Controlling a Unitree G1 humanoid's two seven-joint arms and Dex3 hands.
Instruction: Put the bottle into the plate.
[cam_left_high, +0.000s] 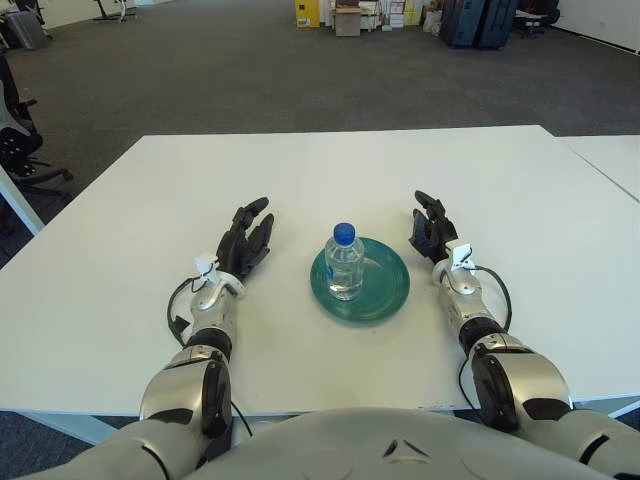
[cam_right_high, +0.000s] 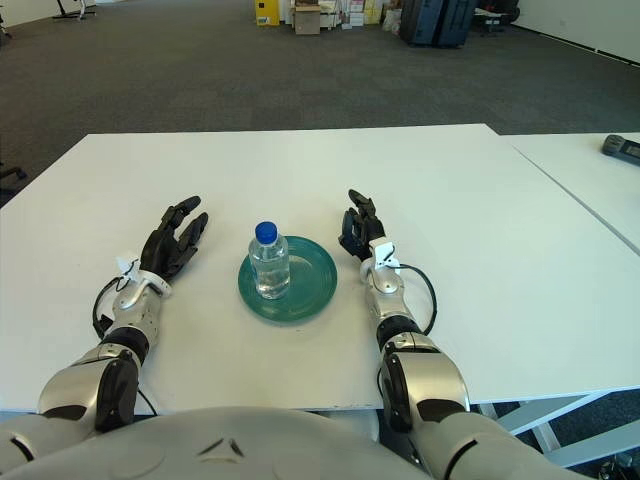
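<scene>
A clear water bottle (cam_left_high: 345, 263) with a blue cap stands upright on the green plate (cam_left_high: 388, 287) in the middle of the white table (cam_left_high: 330, 170). My right hand (cam_left_high: 430, 227) is just right of the plate's rim, fingers spread and holding nothing. Left of the plate is my left hand (cam_left_high: 247, 237), fingers relaxed and empty, a short gap away from the plate. In the right eye view the bottle (cam_right_high: 269, 262) and plate (cam_right_high: 312, 282) show between the same two hands.
A second white table (cam_right_high: 590, 170) adjoins on the right with a dark object (cam_right_high: 622, 146) on it. Office chairs (cam_left_high: 18, 130) stand at the left; boxes and cases (cam_left_high: 400, 15) sit far back across the grey carpet.
</scene>
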